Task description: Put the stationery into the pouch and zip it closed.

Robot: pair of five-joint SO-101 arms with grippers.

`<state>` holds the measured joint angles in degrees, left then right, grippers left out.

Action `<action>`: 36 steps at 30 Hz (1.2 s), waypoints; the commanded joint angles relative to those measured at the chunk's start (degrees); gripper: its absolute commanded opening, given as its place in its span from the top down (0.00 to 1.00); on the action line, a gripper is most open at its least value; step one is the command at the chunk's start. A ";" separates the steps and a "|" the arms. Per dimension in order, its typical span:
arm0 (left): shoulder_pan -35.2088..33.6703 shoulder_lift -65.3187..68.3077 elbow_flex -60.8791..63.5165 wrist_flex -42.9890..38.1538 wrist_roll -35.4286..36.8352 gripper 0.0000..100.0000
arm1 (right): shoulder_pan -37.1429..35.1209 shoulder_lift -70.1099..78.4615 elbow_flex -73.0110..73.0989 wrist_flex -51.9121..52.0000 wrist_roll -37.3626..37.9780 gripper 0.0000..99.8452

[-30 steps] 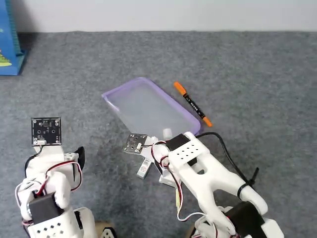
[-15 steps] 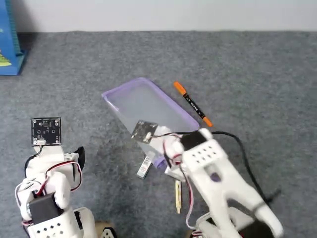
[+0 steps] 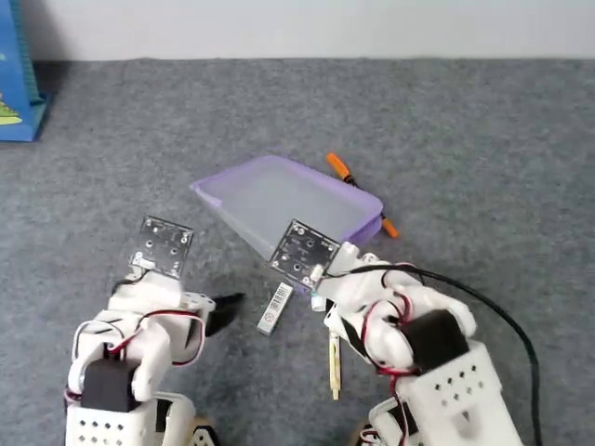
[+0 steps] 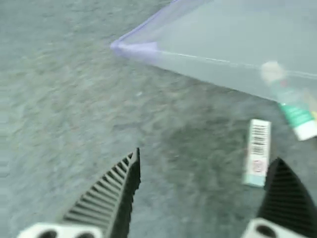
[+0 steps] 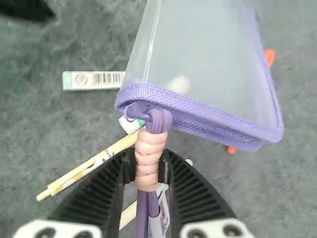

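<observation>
A translucent pouch (image 3: 288, 200) with purple edging is tilted up at its near corner. My right gripper (image 5: 147, 159) is shut on its braided pink and purple zipper pull (image 5: 148, 144). An orange marker (image 3: 339, 167) lies behind the pouch, partly hidden by it. On the carpet lie a white barcode stick (image 3: 275, 308), a cream pen (image 3: 334, 364) and a white-green tube (image 4: 292, 111) at the pouch's edge. My left gripper (image 4: 205, 163) is open well above the carpet, with the barcode stick (image 4: 257, 151) next to one finger.
The surface is grey carpet (image 3: 483, 139) with free room at the back and to the right. A blue box (image 3: 14, 79) stands at the far left edge by the white wall. Cables trail from the right arm (image 3: 437, 362).
The right gripper has drawn back with the pull, lifting and shifting the pouch so it covers part of the orange marker. The left arm has swung right towards the barcode stick.
</observation>
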<state>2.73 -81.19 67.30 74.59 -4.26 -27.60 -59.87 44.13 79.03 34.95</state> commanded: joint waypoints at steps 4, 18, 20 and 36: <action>8.00 0.00 -0.66 -3.34 6.42 0.61 | -2.86 -4.18 -3.16 0.92 -0.97 0.99; 18.99 0.18 0.13 -9.14 12.66 0.61 | -5.05 -6.64 -3.16 1.45 -2.73 0.99; 18.64 0.00 2.07 -11.87 12.66 0.61 | -5.05 -6.64 -3.16 1.45 -2.81 0.99; 12.92 -0.09 5.49 -16.00 12.57 0.72 | -4.97 -6.73 -3.16 4.35 -2.46 0.99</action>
<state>16.88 -81.19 74.42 59.56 8.04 -32.18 -65.49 44.22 82.99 32.75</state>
